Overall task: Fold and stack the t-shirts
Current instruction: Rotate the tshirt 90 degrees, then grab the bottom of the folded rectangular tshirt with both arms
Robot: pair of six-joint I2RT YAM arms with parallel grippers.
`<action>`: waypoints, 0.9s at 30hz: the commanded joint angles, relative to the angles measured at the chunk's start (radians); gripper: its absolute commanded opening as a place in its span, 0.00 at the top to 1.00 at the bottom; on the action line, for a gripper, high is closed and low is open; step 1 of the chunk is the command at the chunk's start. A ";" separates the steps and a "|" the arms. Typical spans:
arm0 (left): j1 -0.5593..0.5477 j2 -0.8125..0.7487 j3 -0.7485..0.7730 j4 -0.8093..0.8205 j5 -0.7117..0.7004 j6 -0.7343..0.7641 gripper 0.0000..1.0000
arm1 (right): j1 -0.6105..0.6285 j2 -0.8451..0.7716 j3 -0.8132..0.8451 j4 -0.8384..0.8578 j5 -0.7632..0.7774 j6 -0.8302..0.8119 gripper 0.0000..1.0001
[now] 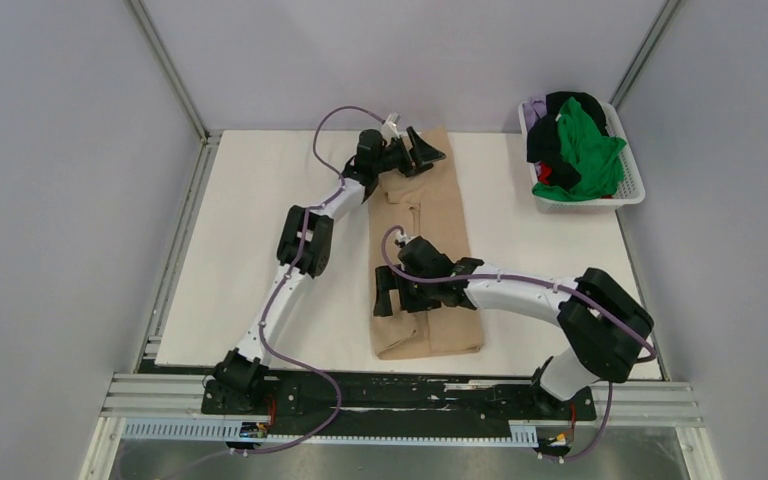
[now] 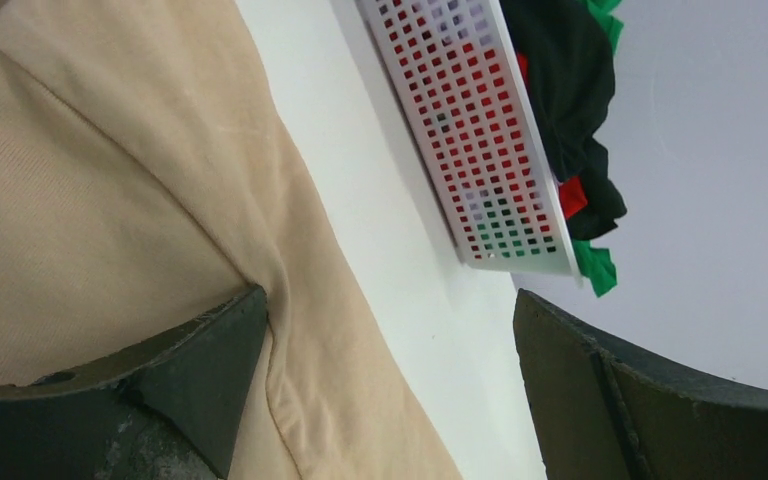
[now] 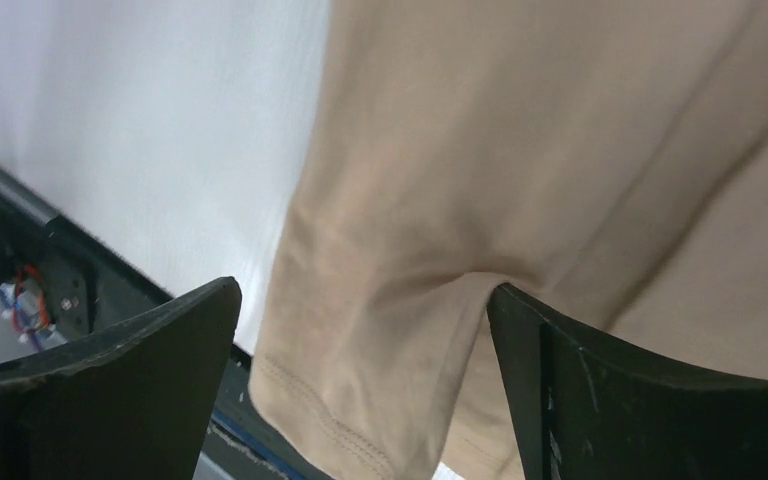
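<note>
The white table (image 1: 260, 250) carries one tan t-shirt (image 1: 440, 215), folded into a long narrow strip. Its long axis runs from the near edge to the far edge, leaning slightly left at the far end. Which end is the collar cannot be told from above.

One white latticed basket (image 1: 632, 192) sits at the far right corner, well apart from the strip. It holds a heap in four colours: a green shirt (image 1: 592, 150) on top, a black shirt (image 1: 543, 140), a bit of red cloth (image 1: 546, 176) and pale purple cloth (image 1: 533, 106) at its far left corner. How many garments that makes is unclear.

The left gripper (image 1: 425, 152) is at the strip's far end, its jaws spread wide. In the left wrist view one finger (image 2: 190, 370) sits against a pucker in the tan cloth and the other is over bare table, with nothing clamped between them.

The right gripper (image 1: 390, 292) is over the strip's left edge, nearer the arm bases, also spread wide. One finger (image 3: 580, 390) seems to press a crease into the cloth.

Only the left wrist view shows red, green and purple through the basket's holes. Only the right wrist view shows a stitched hem and the dark rail (image 3: 80, 275) at the table's near edge.
</note>
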State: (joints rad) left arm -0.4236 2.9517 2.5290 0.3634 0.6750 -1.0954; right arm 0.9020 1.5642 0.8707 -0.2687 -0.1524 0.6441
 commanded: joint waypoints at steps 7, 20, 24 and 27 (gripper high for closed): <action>-0.041 -0.325 -0.082 -0.302 0.032 0.293 0.00 | -0.035 -0.263 -0.037 -0.237 0.341 0.118 0.00; -0.157 -1.371 -1.231 -0.511 -0.419 0.497 0.00 | -0.370 -0.621 -0.269 -0.456 0.275 0.196 0.02; -0.216 -1.569 -1.500 -0.549 -0.482 0.426 0.00 | -0.428 -0.701 -0.315 -0.532 0.194 0.243 0.09; -0.271 -1.657 -1.592 -0.658 -0.495 0.415 0.00 | -0.430 -0.735 -0.343 -0.552 0.111 0.296 0.24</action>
State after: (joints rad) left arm -0.6418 1.3323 1.0580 -0.1429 0.2745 -0.6563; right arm 0.4747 0.8726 0.5556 -0.7628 0.0811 0.8524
